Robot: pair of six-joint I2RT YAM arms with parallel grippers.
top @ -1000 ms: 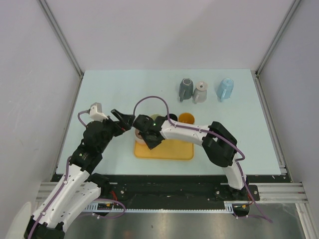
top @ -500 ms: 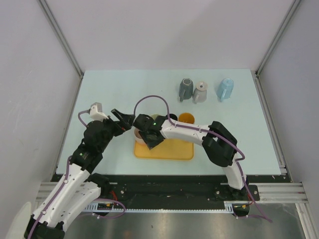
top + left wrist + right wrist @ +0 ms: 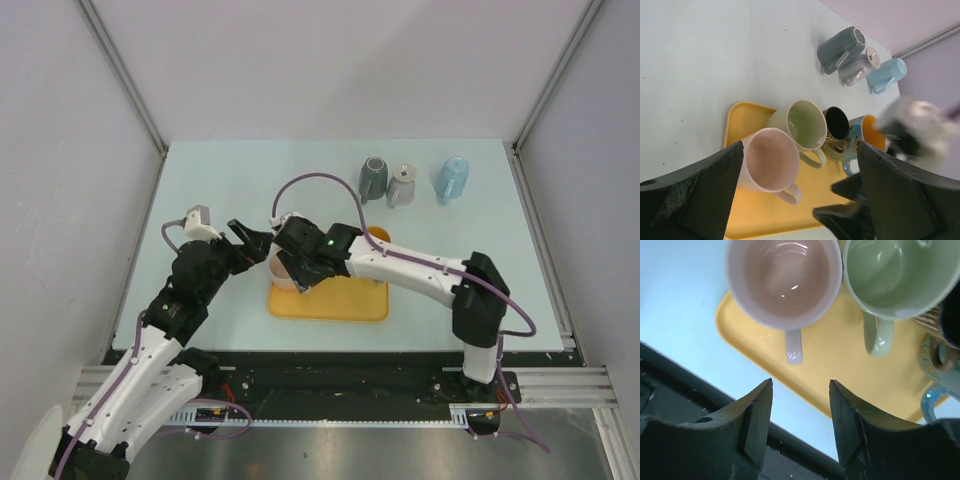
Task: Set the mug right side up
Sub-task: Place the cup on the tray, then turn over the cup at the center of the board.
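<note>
Pale grey walls (image 3: 330, 60) are enclosing a light blue table (image 3: 220, 180) on 3 sides; even light is falling.

So the tray (image 3: 330, 305) sits on the table (image 3: 220, 180) by the near edge, roughly mid-width. Four mugs stand in a row on it: leftmost mug (image 3: 771, 160), second mug (image 3: 804, 125) just beside it on the right, then third mug (image 3: 837, 123) and fourth mug (image 3: 867, 131). Well behind, toward the far right, three more mugs (image 3: 402, 185) stand upside down side by side.
</note>
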